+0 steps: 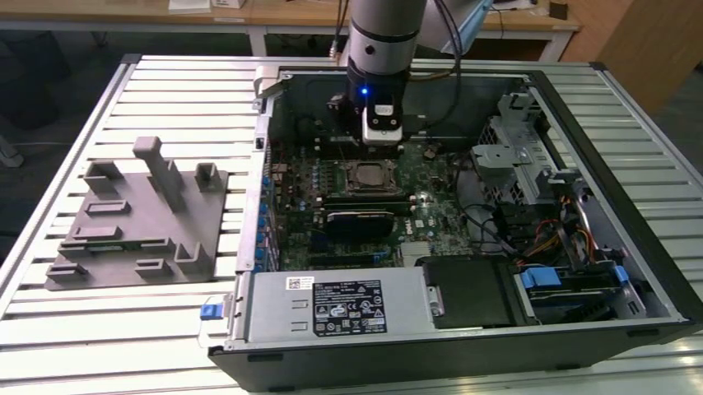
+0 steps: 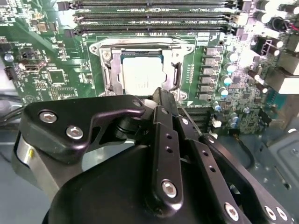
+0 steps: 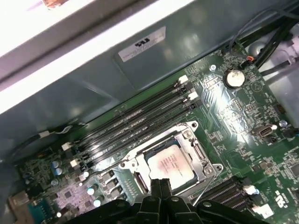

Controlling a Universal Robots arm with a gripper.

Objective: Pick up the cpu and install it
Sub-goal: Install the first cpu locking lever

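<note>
The cpu lies flat inside the motherboard socket, its silvery top facing up, and it also shows in the first wrist view and in the exterior view. The socket's metal frame surrounds it. My gripper hangs just above the cpu's near edge with its two black fingers pressed together and nothing between them. In the first wrist view the fingertips overlap one edge of the chip. From the exterior view the gripper stands over the back part of the board, inside the open computer case.
Black memory slots run beside the socket. A coin battery sits on the board. The case holds a power supply at the front and a drive cage on the exterior view's right. A grey holder fixture stands on the table at its left.
</note>
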